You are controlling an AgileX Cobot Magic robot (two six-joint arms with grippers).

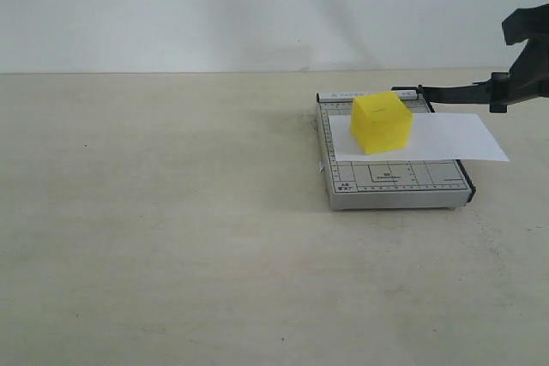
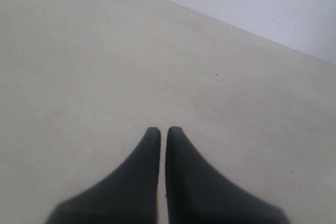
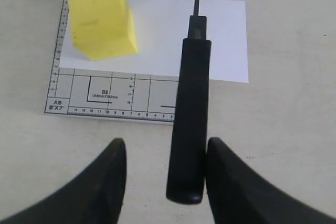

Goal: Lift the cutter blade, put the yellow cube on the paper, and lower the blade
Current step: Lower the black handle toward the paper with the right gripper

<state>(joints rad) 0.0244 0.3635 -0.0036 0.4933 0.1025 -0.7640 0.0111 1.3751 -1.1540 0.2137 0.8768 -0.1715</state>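
The yellow cube (image 1: 382, 123) (image 3: 102, 22) rests on the white paper (image 1: 455, 136) (image 3: 220, 40), which lies across the grey gridded trimmer base (image 1: 395, 182) (image 3: 105, 95) and overhangs its right side. The cutter blade (image 1: 455, 90) is lifted off the base, reaching out to the right. Its thick black handle (image 3: 190, 119) sits between the fingers of my right gripper (image 1: 515, 83) (image 3: 167, 142), which is open; the handle touches one finger and stands apart from the other. My left gripper (image 2: 163, 128) is shut on nothing above bare table, out of the exterior view.
The beige table (image 1: 171, 237) runs wide to the left of and in front of the trimmer. A pale wall (image 1: 257, 6) stands behind the table's far edge.
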